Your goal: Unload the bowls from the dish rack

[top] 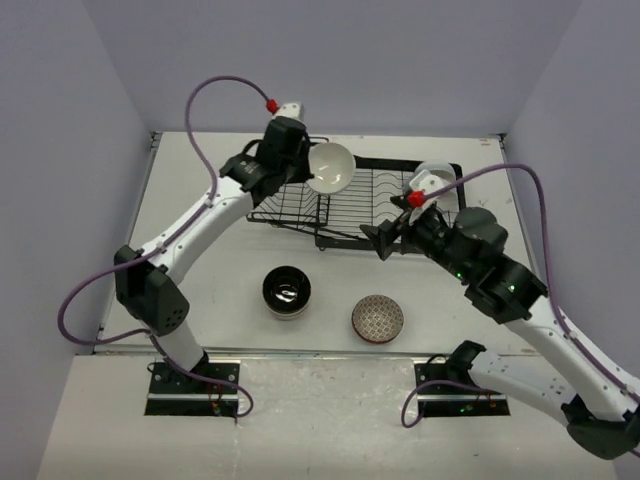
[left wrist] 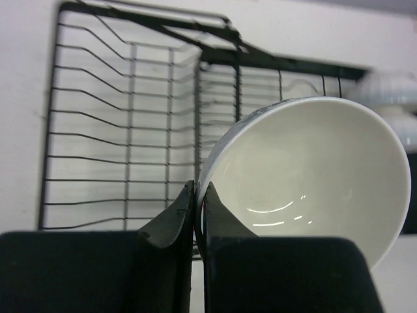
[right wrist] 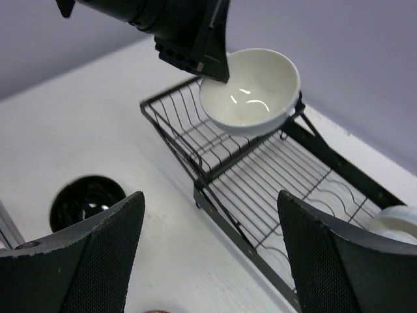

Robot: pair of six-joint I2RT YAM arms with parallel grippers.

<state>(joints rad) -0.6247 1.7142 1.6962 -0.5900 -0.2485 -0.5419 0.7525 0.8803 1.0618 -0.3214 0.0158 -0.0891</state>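
My left gripper [top: 306,172] is shut on the rim of a white bowl [top: 331,166] and holds it tilted above the black wire dish rack [top: 350,215]. In the left wrist view the bowl [left wrist: 313,176] fills the right side, its rim pinched between my fingers [left wrist: 195,208]. My right gripper [top: 385,240] is open and empty above the rack's front edge; its view shows the held bowl [right wrist: 251,91] and the rack [right wrist: 260,176]. A ribbed white bowl [top: 432,182] stands at the rack's right end. A black-inside bowl [top: 287,291] and a brown net-patterned bowl [top: 377,318] sit on the table.
The white table [top: 200,300] is walled by lilac panels on three sides. The black-inside bowl also shows at the lower left of the right wrist view [right wrist: 85,202]. Purple cables loop off both arms.
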